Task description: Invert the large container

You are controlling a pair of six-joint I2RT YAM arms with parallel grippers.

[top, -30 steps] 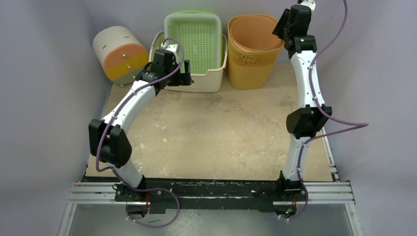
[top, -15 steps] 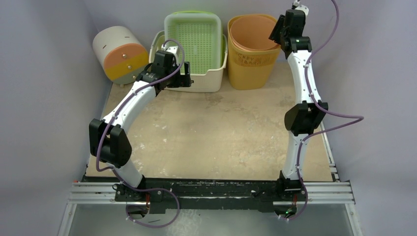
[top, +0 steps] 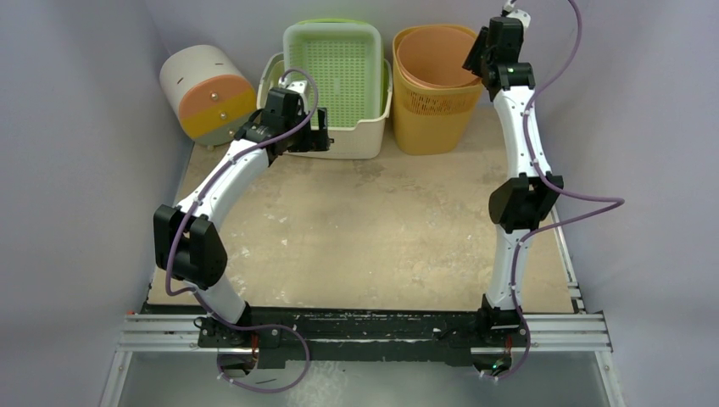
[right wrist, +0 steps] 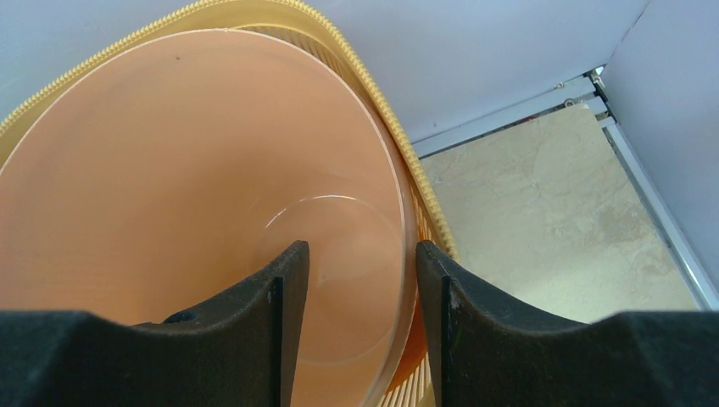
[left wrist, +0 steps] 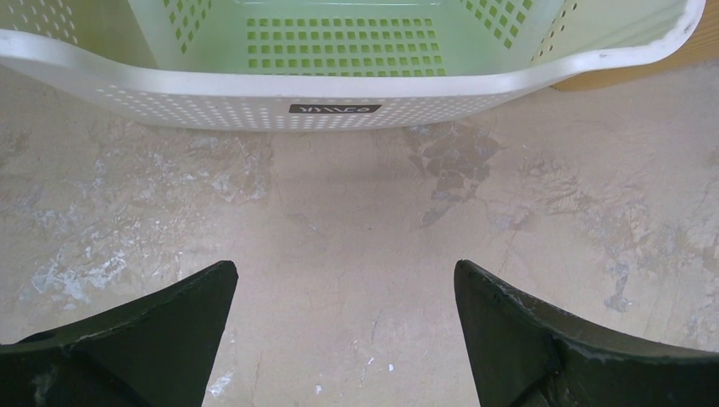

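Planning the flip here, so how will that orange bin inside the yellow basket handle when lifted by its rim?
Probably light: the orange bin looks thin-walled plastic, so its rim may flex when pinched. Its smooth, glossy wall could slip in the right gripper. Nested in the yellow basket, it may stick and drag that basket along.

**Left wrist view:** the white perforated basket (left wrist: 356,89) runs off the top and left edges, so only its near part shows. Its dark label (left wrist: 334,108) is too small to read.

**Right wrist view:** the orange bucket (right wrist: 169,170) is cut off at left and bottom. Its rim runs between the two claws (right wrist: 362,248).

**Top view:** the left arm (top: 246,157) covers the white basket's near-left corner.
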